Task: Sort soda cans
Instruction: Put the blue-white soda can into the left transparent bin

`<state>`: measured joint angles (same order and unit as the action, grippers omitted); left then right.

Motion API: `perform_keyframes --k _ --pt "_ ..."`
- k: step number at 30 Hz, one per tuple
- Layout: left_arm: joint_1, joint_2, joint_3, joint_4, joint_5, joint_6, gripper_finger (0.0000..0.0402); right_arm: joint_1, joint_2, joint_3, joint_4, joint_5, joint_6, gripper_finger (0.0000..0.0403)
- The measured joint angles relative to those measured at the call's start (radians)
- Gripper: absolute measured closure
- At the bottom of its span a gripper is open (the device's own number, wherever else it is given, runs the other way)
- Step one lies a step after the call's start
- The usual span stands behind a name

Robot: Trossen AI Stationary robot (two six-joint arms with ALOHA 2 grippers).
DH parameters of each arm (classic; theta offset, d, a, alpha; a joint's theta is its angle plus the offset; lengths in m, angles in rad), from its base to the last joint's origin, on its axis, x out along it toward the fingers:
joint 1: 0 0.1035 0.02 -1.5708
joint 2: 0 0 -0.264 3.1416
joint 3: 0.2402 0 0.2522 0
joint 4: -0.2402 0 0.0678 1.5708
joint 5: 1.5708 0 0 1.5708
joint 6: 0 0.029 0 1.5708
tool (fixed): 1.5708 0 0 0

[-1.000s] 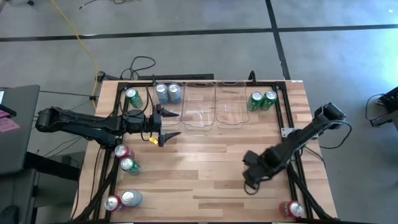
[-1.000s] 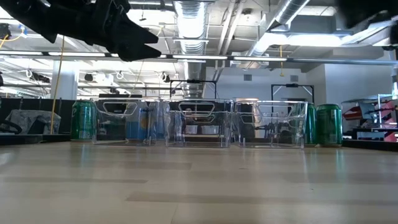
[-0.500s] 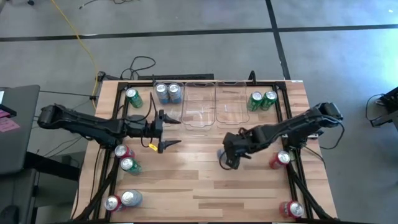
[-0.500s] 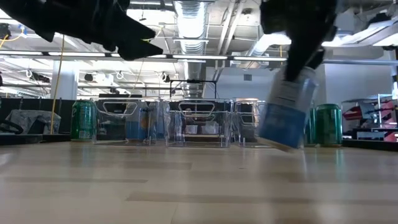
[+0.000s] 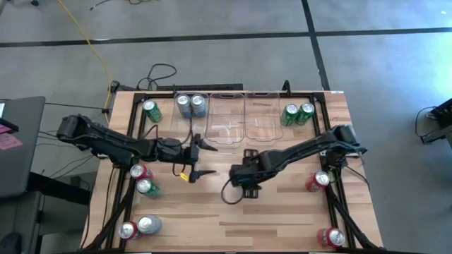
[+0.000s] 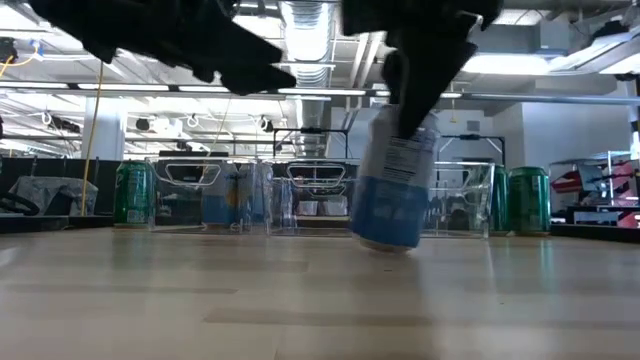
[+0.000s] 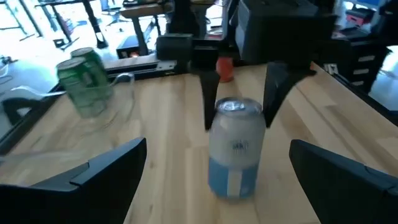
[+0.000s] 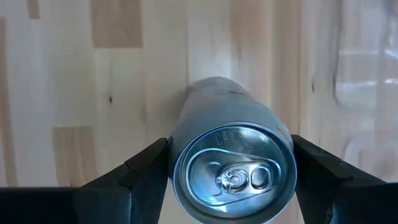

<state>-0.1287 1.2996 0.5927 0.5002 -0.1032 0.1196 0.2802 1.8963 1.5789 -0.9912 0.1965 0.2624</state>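
Observation:
My right gripper (image 5: pixel 245 178) is over the middle of the table, shut on a blue and silver soda can (image 6: pixel 392 190). My left gripper (image 5: pixel 202 158) hangs open just left of it, pointing at the can (image 7: pixel 235 149), which stands ahead of its spread fingers. Two blue cans (image 5: pixel 191 104) stand in the left clear bin (image 5: pixel 191 121). A green can (image 5: pixel 150 111) stands left of the bins and two green cans (image 5: pixel 298 113) stand right of them. Red and other cans stand along the left edge (image 5: pixel 143 179) and at the right (image 5: pixel 318 180). My right gripper pinches the can's upper side wall (image 8: pixel 179 152), just under the silver top, between its two fingers (image 8: pixel 146 171). The fingers come from above, pointing steeply down. The can hangs tilted, its bottom (image 6: pixel 385 240) close over the tabletop; whether it touches, I cannot tell.
Three clear bins (image 5: pixel 226 121) stand in a row at the far edge. A red and a silver-topped can (image 5: pixel 139 227) sit at the near left corner, another red can (image 5: pixel 332 237) at the near right corner. Black frame rails run along the table's edges.
My right gripper has swung from the table's near right toward its left, to the middle, rolling its wrist and carrying the blue can, which stays tilted. My left gripper has gone toward the right and a little toward the near edge, staying open.

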Motion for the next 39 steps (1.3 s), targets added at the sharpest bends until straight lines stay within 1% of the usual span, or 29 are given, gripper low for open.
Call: perform_keyframes --k 3,6,12,15,19,23,29,31,32,37,39 --pt "-0.013 0.037 0.034 -0.008 0.002 0.001 0.0013 0.0 0.047 0.078 -0.006 -0.012 -0.055 0.0117" --pt "-0.023 0.072 0.057 -0.007 0.002 0.002 0.0013 0.002 0.065 0.123 -0.004 -0.015 -0.116 0.0095" --pt "-0.036 0.096 0.066 -0.032 0.003 0.011 0.0013 -0.015 0.071 0.133 -0.007 -0.015 -0.145 0.0032" --pt "-0.036 0.095 0.066 -0.04 0.002 0.008 0.0013 -0.033 0.069 0.135 -0.002 -0.014 -0.158 0.0013" --pt "-0.036 0.095 0.066 -0.044 0.021 -0.01 0.0013 -0.049 0.07 0.135 -0.005 -0.013 -0.137 0.0007" --pt "-0.036 0.095 0.066 -0.047 0.039 -0.03 0.0013 -0.047 0.06 0.134 -0.009 -0.013 -0.064 0.0008" --pt "-0.037 0.101 0.066 -0.005 0.043 -0.034 0.0013 0.007 -0.01 0.134 -0.01 -0.009 0.015 0.0008" --pt "-0.036 0.124 0.066 0.044 0.043 -0.034 0.0013 0.028 -0.039 0.134 -0.023 0.018 0.046 0.0008" --pt "-0.037 0.142 0.066 0.062 0.045 -0.035 0.0013 0.04 -0.054 0.135 -0.034 0.049 0.064 0.0008" --pt "-0.037 0.263 0.066 0.189 0.046 -0.038 0.0013 0.106 -0.11 0.135 -0.139 0.269 0.167 0.0008" --pt "-0.036 0.307 0.081 0.219 0.047 -0.037 0.0013 0.132 -0.121 0.134 -0.189 0.325 0.221 0.0008"
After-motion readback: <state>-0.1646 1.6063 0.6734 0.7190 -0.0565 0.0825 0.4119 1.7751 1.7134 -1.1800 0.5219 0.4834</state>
